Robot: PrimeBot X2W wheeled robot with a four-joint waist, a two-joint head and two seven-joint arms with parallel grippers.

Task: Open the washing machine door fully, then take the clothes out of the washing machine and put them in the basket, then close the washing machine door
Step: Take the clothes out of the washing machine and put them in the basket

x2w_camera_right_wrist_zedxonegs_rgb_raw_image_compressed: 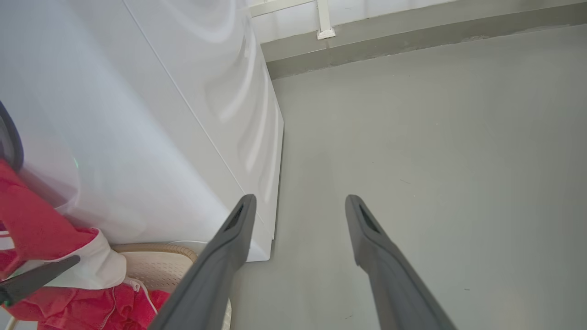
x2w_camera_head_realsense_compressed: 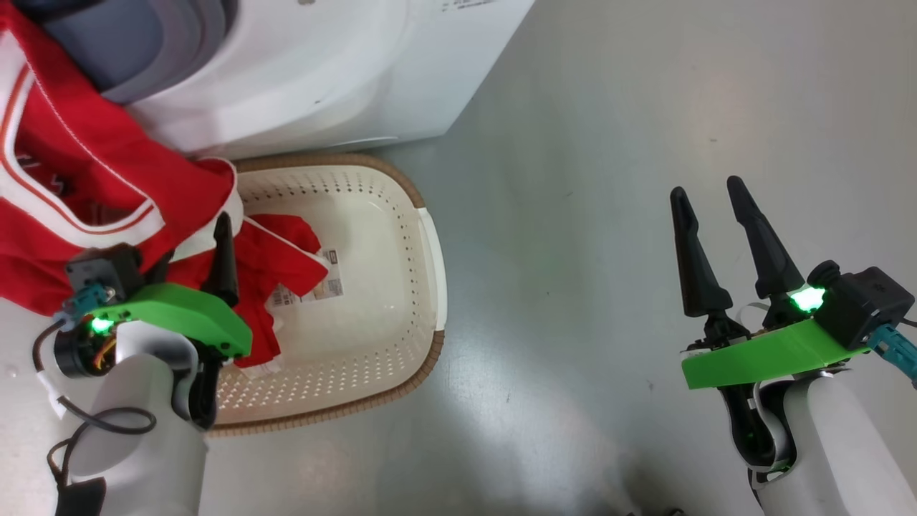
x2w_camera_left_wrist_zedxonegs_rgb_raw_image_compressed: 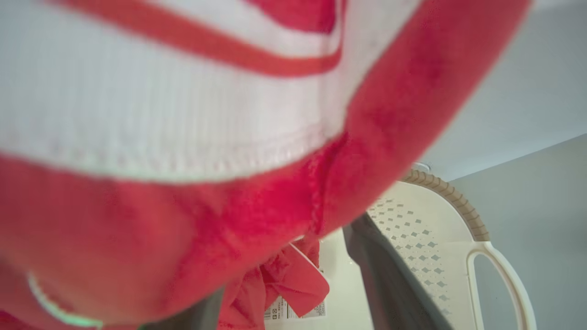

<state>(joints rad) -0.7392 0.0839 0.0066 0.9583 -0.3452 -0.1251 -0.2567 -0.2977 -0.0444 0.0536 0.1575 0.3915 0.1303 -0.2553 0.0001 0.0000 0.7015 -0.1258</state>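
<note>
so the left gripper [x2w_camera_head_realsense_compressed: 192, 247] is right over the left end of the basket [x2w_camera_head_realsense_compressed: 423, 287] and its jaws are spread apart. In the left wrist view you can see 2 dark fingers [x2w_camera_left_wrist_zedxonegs_rgb_raw_image_compressed: 390, 284] standing wide, nothing pinched between them. The clothes: 1 big red garment [x2w_camera_head_realsense_compressed: 93, 165] with white bands is draped over that gripper, covering 1 finger partly, so in the head view just the other finger pokes out past the cloth. It hangs from the upper left, near the grey ring of the opening [x2w_camera_head_realsense_compressed: 143, 50] on the washing machine [x2w_camera_head_realsense_compressed: 322, 72], down onto the basket's left rim. Whether it's actually caught on the partly hidden finger or just lying on it, can't tell

A 2nd, smaller red piece [x2w_camera_head_realsense_compressed: 276, 261] is already lying inside the basket, on the left half, partly covering the paper label [x2w_camera_head_realsense_compressed: 326, 283] on the bottom. The rest of the basket floor is bare

The basket sits on the grey floor [x2w_camera_head_realsense_compressed: 609, 322], tucked right up against the front of the machine

The right gripper [x2w_camera_head_realsense_compressed: 706, 190] is way off to the right, well apart from all of it, open and holding nothing, fingers pointing out over bare floor beside the machine's corner
</note>
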